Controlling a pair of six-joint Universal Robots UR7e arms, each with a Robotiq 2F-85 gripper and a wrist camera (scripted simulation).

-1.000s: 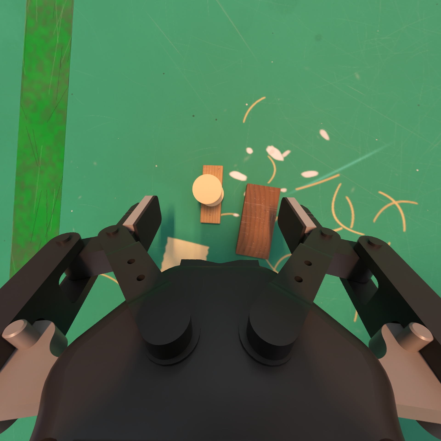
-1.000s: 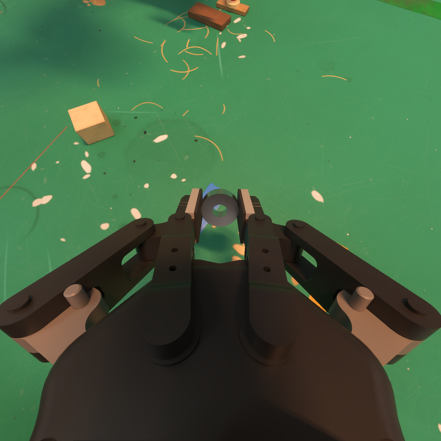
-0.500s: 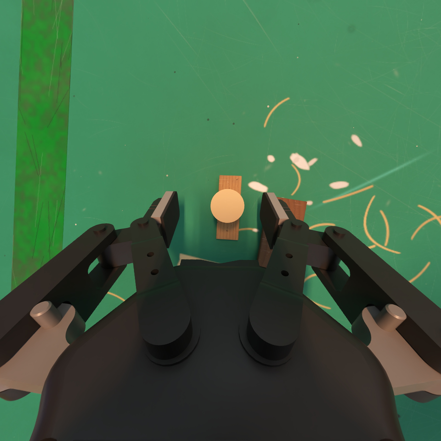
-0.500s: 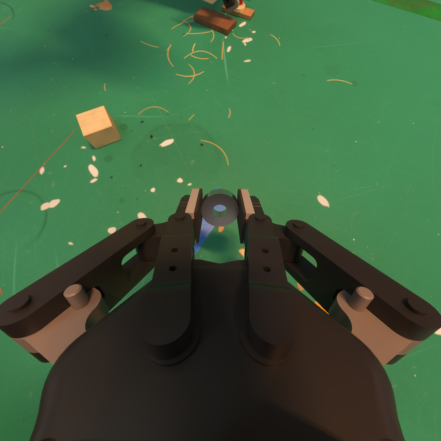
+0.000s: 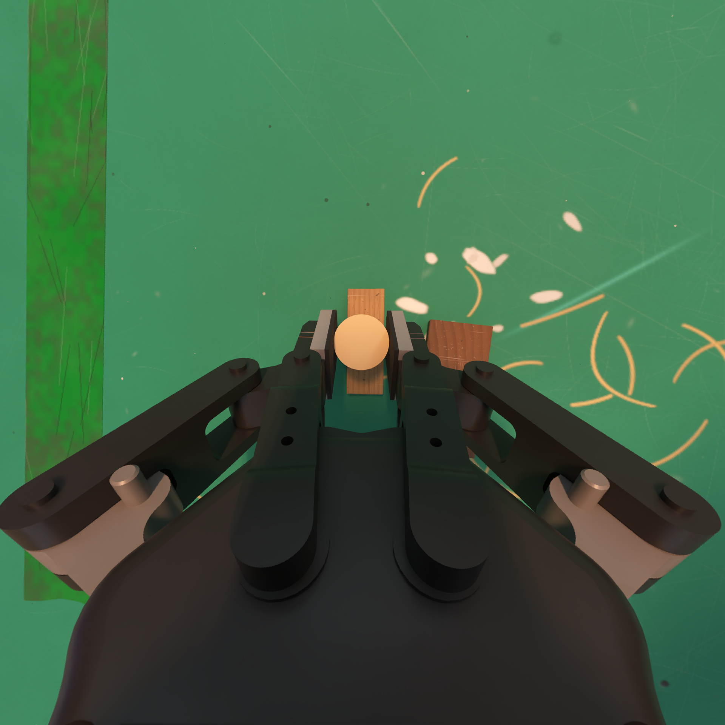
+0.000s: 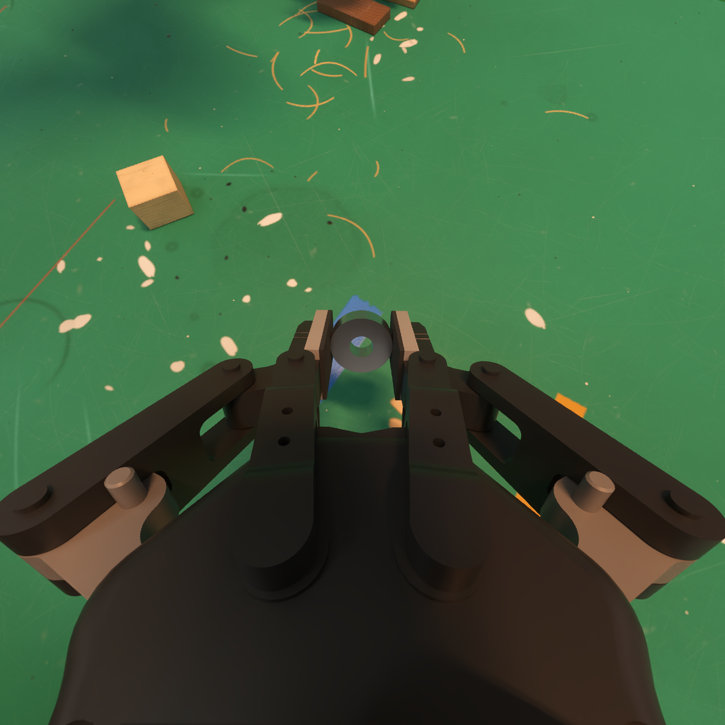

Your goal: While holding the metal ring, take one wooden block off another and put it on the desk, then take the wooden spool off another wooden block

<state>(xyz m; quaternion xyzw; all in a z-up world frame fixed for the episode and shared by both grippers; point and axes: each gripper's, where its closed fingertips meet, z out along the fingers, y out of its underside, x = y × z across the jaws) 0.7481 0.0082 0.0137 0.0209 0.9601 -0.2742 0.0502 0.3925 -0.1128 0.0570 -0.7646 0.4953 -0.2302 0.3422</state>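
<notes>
In the left wrist view my left gripper (image 5: 361, 341) is shut on the pale wooden spool (image 5: 361, 342), seen end-on between the pads. Under it lies a thin light-brown wooden block (image 5: 365, 301) flat on the green desk; I cannot tell whether the spool still touches it. A darker brown block (image 5: 459, 344) lies on the desk just right of the fingers. In the right wrist view my right gripper (image 6: 361, 345) is shut on the grey metal ring (image 6: 361, 345) and holds it above the desk. The dark block (image 6: 355, 13) shows far off at the top edge.
A pale wooden cube (image 6: 153, 191) stands on the desk ahead-left of the right gripper. Curled shavings (image 6: 314, 74) and pale chips (image 5: 478, 259) are scattered over the mat. A brighter green strip (image 5: 66, 274) runs along the left. Blue tape (image 6: 355, 306) lies under the ring.
My left gripper moved left and down over the spool and closed on it. The right gripper kept hold of the ring and shifted slightly.
</notes>
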